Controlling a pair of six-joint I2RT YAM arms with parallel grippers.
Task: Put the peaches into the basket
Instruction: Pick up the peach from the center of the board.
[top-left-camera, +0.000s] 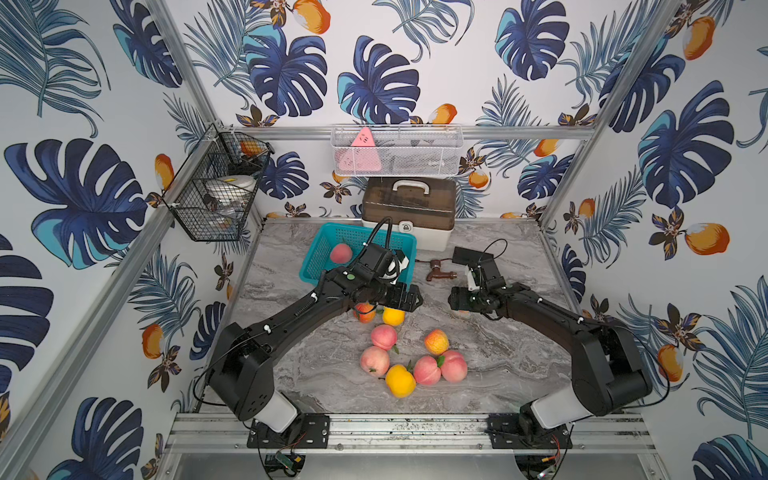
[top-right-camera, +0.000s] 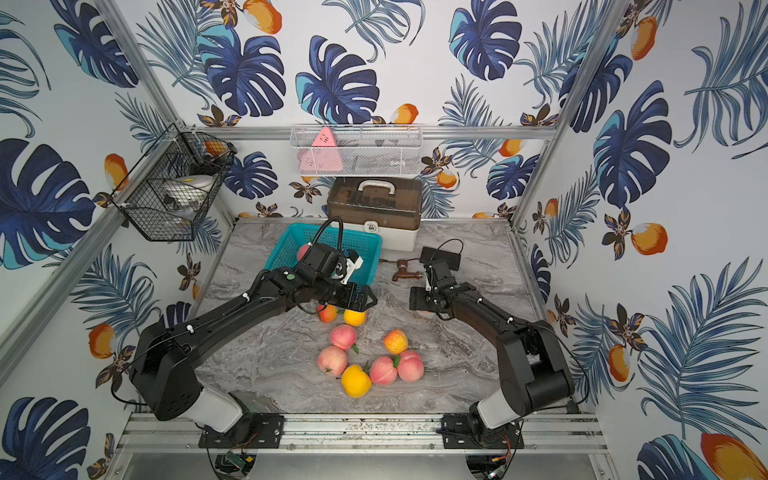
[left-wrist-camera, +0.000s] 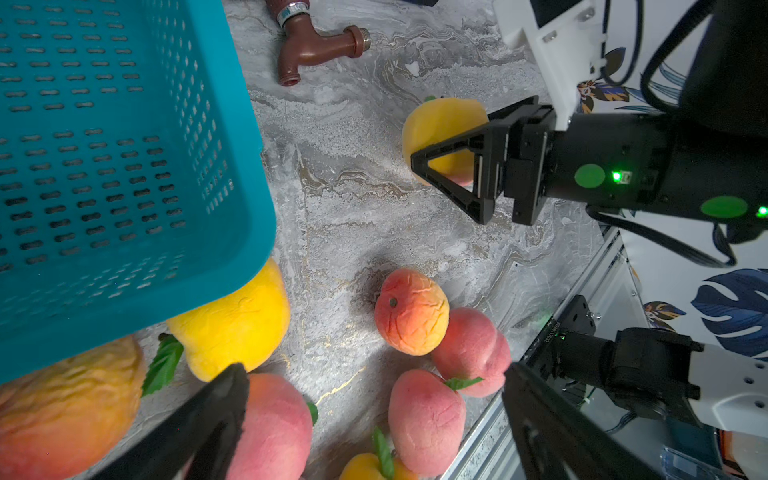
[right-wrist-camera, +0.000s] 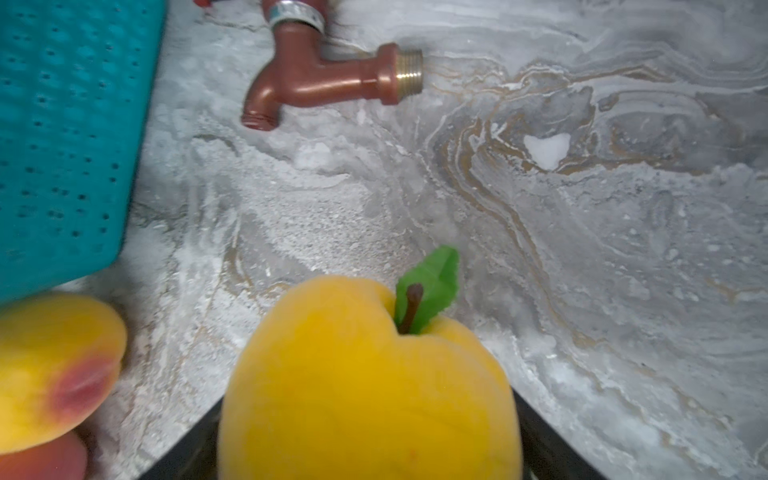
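yellow peach (right-wrist-camera: 365, 386) between right jaws, gripped

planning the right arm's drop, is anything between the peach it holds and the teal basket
Yes. The open left gripper hangs by the basket's near corner, between the right gripper's yellow peach and the basket. A brown tap lies on the table in that gap, low enough to pass over.

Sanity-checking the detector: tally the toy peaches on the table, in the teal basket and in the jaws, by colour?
Pink toy peaches: 5, one inside the teal perforated plastic basket
Yellow toy peaches: 3, including the held yellow peach between the jaws of the right gripper
Orange-blushed toy peaches: 2
Total: 10 visible
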